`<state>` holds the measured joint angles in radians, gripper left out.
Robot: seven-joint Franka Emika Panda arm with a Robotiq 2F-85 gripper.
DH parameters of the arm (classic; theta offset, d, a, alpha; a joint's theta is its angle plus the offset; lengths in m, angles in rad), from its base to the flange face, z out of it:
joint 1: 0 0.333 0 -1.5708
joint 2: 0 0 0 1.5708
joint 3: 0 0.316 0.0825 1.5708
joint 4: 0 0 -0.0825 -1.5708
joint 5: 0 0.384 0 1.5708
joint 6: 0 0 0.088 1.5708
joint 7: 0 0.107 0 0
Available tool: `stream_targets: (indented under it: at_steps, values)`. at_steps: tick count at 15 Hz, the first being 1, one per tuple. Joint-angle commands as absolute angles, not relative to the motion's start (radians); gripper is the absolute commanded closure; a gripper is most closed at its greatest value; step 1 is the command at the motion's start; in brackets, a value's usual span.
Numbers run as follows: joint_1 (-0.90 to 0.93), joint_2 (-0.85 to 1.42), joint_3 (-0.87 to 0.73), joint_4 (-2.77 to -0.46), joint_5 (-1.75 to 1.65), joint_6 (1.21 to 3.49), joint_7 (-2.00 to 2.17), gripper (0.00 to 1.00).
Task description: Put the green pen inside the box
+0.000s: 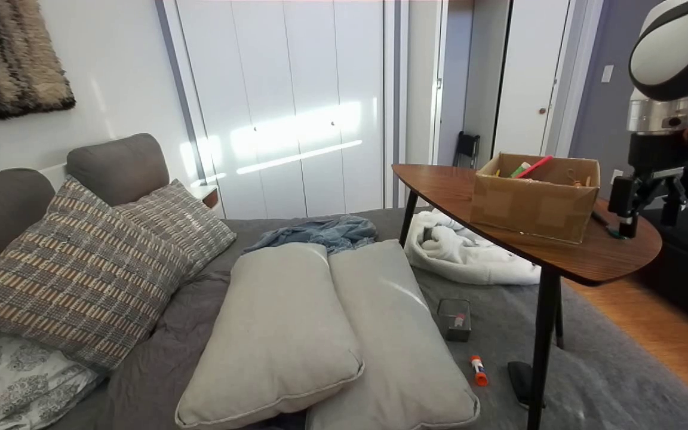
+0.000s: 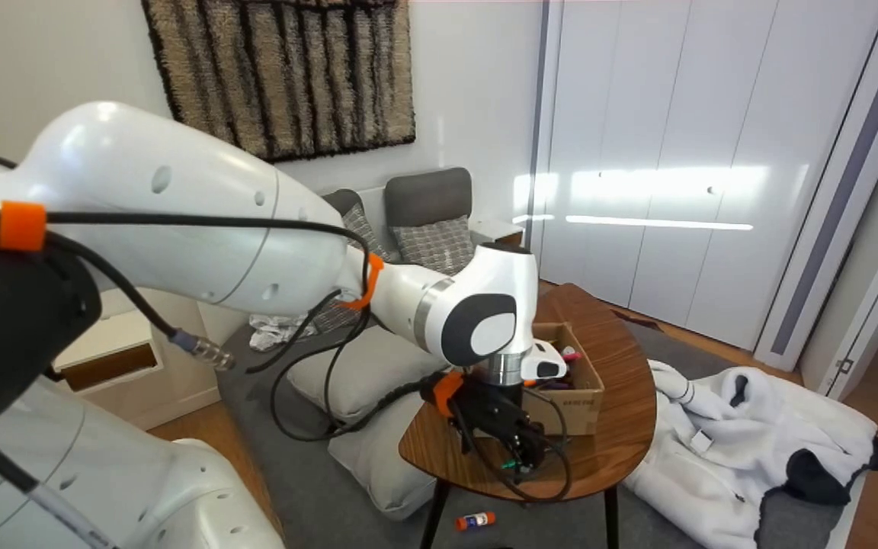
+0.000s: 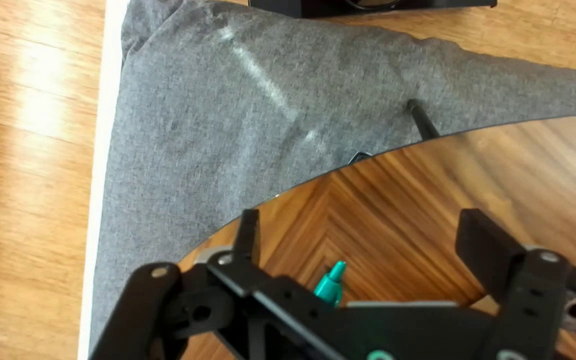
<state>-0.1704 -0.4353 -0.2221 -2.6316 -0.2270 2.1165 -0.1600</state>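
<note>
The green pen lies on the brown tabletop. In the wrist view its teal tip end (image 3: 329,287) shows between the fingers, nearer the left one; the rest is hidden behind the gripper body. Its green end also shows in an exterior view (image 2: 511,463), below the gripper. The tan cardboard box (image 1: 529,206) stands on the table beside the gripper, with a pink stick and other small things in it. It also shows in an exterior view (image 2: 575,412), partly behind the arm. My gripper (image 3: 360,217) is open and empty, low over the table; it shows in an exterior view (image 1: 648,220).
The wooden table (image 1: 439,188) has a curved edge close to the gripper. The bed around it holds an orange glue stick (image 1: 479,370), a mesh container (image 1: 455,319), grey cushions (image 1: 278,334) and a white garment (image 2: 744,442). Black cables (image 2: 561,450) hang by the gripper.
</note>
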Motion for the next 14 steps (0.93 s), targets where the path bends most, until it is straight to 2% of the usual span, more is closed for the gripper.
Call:
stream_targets:
  at_steps: [1,11,12,13,14]
  values:
    - [-0.199,-0.377,-0.268,-2.595,-0.192,2.174,-0.208,0.0]
    - [-0.192,-0.336,-0.314,-2.62,-0.022,2.356,-0.264,0.0]
    - [-0.191,-0.333,-0.314,-2.62,-0.011,2.365,-0.271,0.09]
    - [-0.191,-0.328,-0.314,-2.619,-0.002,2.371,-0.276,0.26]
    - [-0.191,-0.324,-0.313,-2.619,0.006,2.378,-0.28,0.32]
